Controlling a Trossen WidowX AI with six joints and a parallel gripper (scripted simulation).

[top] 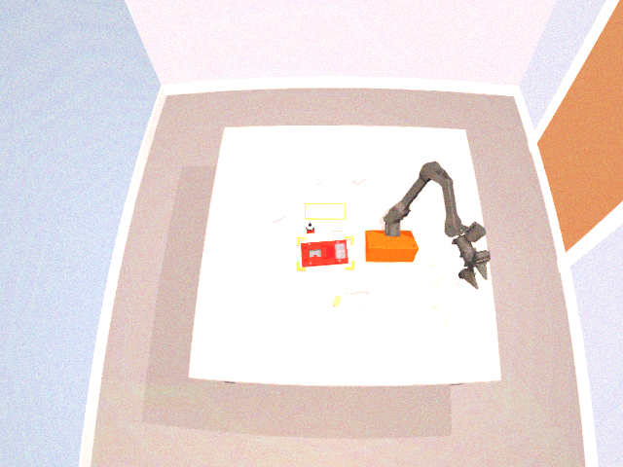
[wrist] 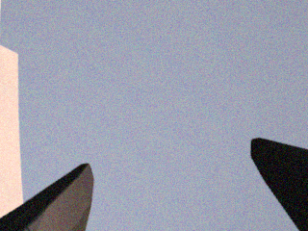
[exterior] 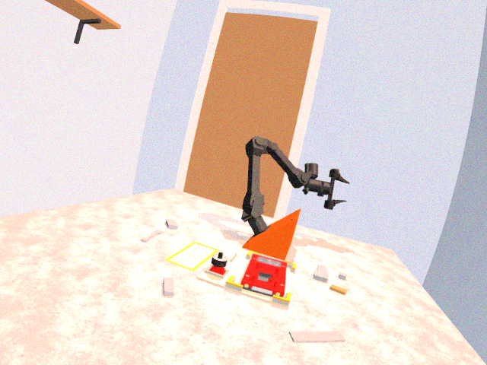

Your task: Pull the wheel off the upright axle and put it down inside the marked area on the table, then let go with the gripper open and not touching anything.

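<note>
Wheel (exterior: 219, 259), black, sits on its upright axle over a small red base (exterior: 217, 269), just beside the red car model (exterior: 264, 274) and just in front of the yellow-outlined marked area (exterior: 192, 255). No writing is legible anywhere. Beyond, the orange block (top: 390, 245) carries the arm's base. The gripper (exterior: 344, 191) hangs in the air, well apart from the wheel, jaws spread wide and holding nothing. The wrist view shows only the fingertips against the blue wall (wrist: 159, 87).

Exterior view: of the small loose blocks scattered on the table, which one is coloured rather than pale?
The small orange-tan block at the right, beside the red car model. The other loose blocks, like the flat slab in front, are pale.
</note>
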